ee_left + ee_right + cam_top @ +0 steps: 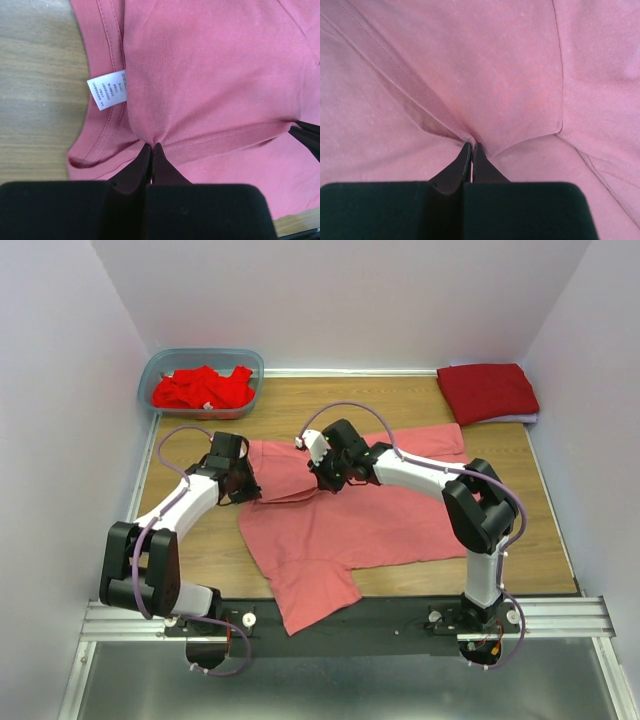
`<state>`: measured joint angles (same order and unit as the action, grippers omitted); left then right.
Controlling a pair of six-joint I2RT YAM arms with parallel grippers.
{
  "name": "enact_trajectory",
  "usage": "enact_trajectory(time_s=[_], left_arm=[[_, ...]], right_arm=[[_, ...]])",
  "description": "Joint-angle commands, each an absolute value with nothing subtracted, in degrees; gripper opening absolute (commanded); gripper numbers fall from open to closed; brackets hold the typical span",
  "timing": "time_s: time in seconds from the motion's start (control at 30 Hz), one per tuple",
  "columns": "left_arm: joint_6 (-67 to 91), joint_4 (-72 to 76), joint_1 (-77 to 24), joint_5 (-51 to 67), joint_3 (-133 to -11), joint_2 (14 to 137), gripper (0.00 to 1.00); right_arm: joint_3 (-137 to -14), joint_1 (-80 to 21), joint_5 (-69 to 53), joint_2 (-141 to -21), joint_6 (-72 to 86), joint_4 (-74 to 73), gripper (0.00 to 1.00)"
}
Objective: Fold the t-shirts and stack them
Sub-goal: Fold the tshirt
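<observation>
On the salmon-pink t-shirt, only the left wrist view shows a label.

Salmon-pink t-shirt cloth fills the frame. At bottom centre the right gripper has its black jaws pressed together on a gathered pinch of fabric. A stitched hem runs diagonally from the upper left to the pinch, and a seam descends at right.

The spread t-shirt is salmon-pink, the t-shirts in the blue-grey tub bright red, the folded t-shirt crimson, the desk brown wood-grain.
</observation>
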<state>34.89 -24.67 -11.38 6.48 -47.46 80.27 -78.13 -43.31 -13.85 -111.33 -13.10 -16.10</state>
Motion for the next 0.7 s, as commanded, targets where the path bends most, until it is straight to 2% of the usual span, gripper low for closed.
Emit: enact_trajectory(time_s=[0.0,0.13,0.37,0.4,0.5,0.63,0.67], left_arm=[[37.3,-23.5,-12.0,6.1,-45.6,78.3,0.0],[38.1,-22.4,-12.7,6.5,-43.7,78.6,0.0],[39.7,-20.0,-13.4,6.7,-40.3,78.6,0.03],[40.2,-19.9,-13.5,6.4,-39.8,78.0,0.05],[40.9,-20.2,-13.4,4.7,-40.1,76.6,0.14],[42.2,-20.7,-13.4,3.5,-42.0,74.9,0.23],[42.4,-20.9,-13.3,2.3,-43.1,74.6,0.29]], right_arm=[[-77.1,-43.1,-14.9,-111.3,-14.5,-18.4,0.01],[-76.9,-43.1,-14.9,-112.2,-14.5,-18.5,0.01],[-77.3,-43.1,-15.6,-113.3,-14.1,-19.0,0.1],[-77.3,-43.1,-15.0,-113.2,-13.7,-19.0,0.18],[-77.7,-43.0,-13.5,-112.9,-12.7,-19.0,0.31],[-78.0,-41.8,-11.0,-111.0,-11.4,-19.0,0.33],[-78.0,-41.1,-11.0,-109.9,-11.1,-18.9,0.34]])
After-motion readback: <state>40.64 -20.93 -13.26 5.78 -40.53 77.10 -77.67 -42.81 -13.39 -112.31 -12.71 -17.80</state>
